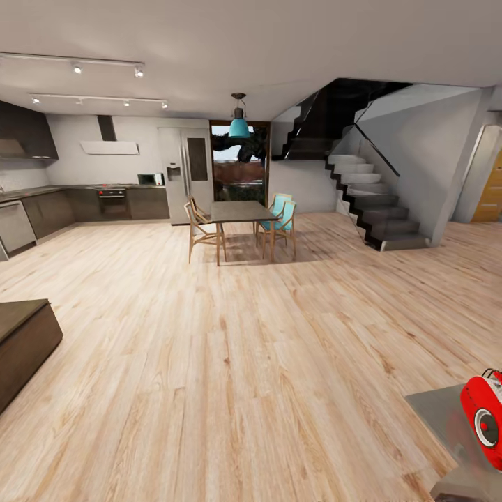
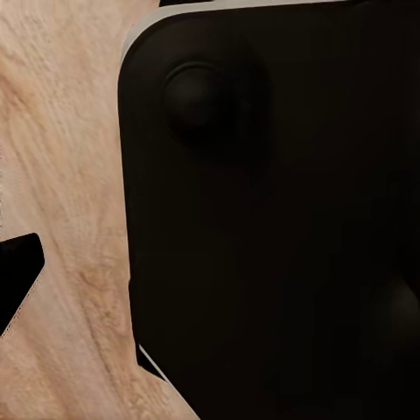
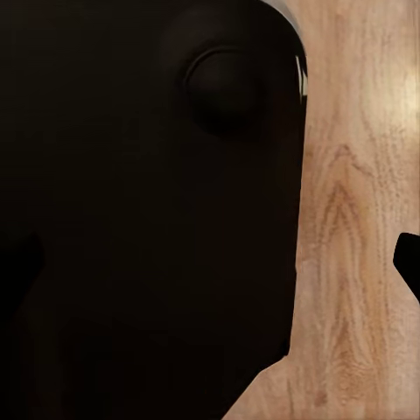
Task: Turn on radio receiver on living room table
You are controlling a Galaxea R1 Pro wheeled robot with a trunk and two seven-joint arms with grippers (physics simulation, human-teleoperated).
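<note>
The radio receiver (image 1: 484, 417) sits at the far lower right of the head view, cut off by the picture's edge. It is a bright-red rounded body with a pale band round its rim and a round grey dial ringed in white on the face turned toward the camera; a thin dark wire handle rises from its top. It stands on the table (image 1: 440, 413), whose glossy grey top shows only as a corner and carries a faint red reflection below the radio.

Wide, open floor lies between the camera and the rest of the room. At the left edge a low dark block (image 1: 22, 345) with a flat top juts in from the side. Farther back stands a dark dining table (image 1: 240, 211) with wooden chairs (image 1: 202, 230) on its left and two with teal seats (image 1: 281, 217) on its right, under a teal pendant lamp (image 1: 239, 124). Behind them are a kitchen run with dark cabinets (image 1: 84, 206), an oven (image 1: 112, 201), a pale fridge (image 1: 185, 174) and a white hood (image 1: 109, 147). A dark staircase (image 1: 369, 202) climbs at the right, with a yellow door (image 1: 491, 192) beyond it.

The light wood plank floor (image 1: 237, 362) runs everywhere; walls and ceiling are pale, with track lights (image 1: 77, 66) overhead.

In both wrist views a large dark rounded shape, probably part of the robot's own body, blocks most of the picture against wood floor; dark fingertips show at the side edges, spread wide, so both hands are open.
</note>
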